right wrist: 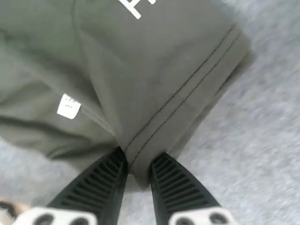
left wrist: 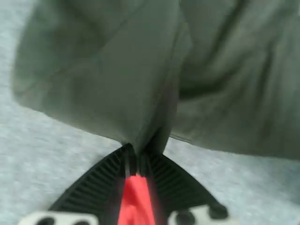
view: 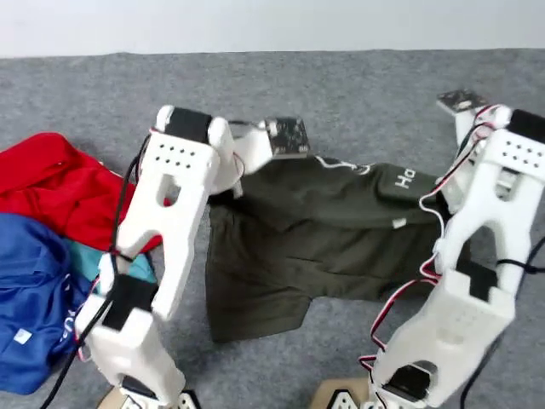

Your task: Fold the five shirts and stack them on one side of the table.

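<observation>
A dark olive shirt (view: 324, 239) with white print lies partly folded in the middle of the grey table. My left gripper (left wrist: 136, 157) is shut on the olive shirt (left wrist: 117, 75), pinching a fold of its cloth at the shirt's left side, under the white left arm (view: 179, 196). My right gripper (right wrist: 137, 165) is shut on the olive shirt (right wrist: 140, 70) at its hemmed edge, at the shirt's right side beside the right arm (view: 494, 196). A small white label (right wrist: 68, 106) shows on the cloth near the right gripper.
At the table's left edge lies a heap of other shirts: a red one (view: 60, 187), a blue one (view: 34, 298) and a teal one (view: 128, 264). Grey carpet-like surface (view: 341, 94) is bare behind the olive shirt and in front of it.
</observation>
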### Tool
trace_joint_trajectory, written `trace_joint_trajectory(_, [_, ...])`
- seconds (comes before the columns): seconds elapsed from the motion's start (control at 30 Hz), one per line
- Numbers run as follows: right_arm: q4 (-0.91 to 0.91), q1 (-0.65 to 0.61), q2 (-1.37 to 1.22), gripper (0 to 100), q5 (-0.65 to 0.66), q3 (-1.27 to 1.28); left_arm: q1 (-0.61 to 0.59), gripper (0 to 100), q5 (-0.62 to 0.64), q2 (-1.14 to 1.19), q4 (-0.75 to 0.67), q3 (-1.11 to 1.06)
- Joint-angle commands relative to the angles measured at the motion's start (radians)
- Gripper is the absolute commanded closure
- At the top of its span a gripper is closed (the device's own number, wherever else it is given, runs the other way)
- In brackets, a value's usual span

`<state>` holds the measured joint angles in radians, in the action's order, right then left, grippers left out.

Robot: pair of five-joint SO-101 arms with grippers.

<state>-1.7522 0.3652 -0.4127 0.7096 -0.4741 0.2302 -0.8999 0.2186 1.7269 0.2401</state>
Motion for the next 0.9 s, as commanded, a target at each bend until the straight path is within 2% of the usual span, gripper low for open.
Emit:
trace_joint_trajectory(0.0, [-0.039,0.016,0.133,98.8,0.006,0.080,0.006,100,-0.008,-0.129,0.031,-0.120])
trace_joint_trajectory(0.2, [-0.036,0.031,0.203,98.8,0.009,0.181,0.018,100,-0.006,-0.244,0.031,-0.285])
trace_joint_trajectory(0.53, [-0.033,0.162,0.208,98.8,0.064,0.190,0.083,100,0.038,-0.402,0.031,-0.501])
trace_joint_trajectory(0.87, [-0.007,0.209,0.099,98.8,0.086,0.227,0.115,100,0.066,-0.425,0.029,-0.633])
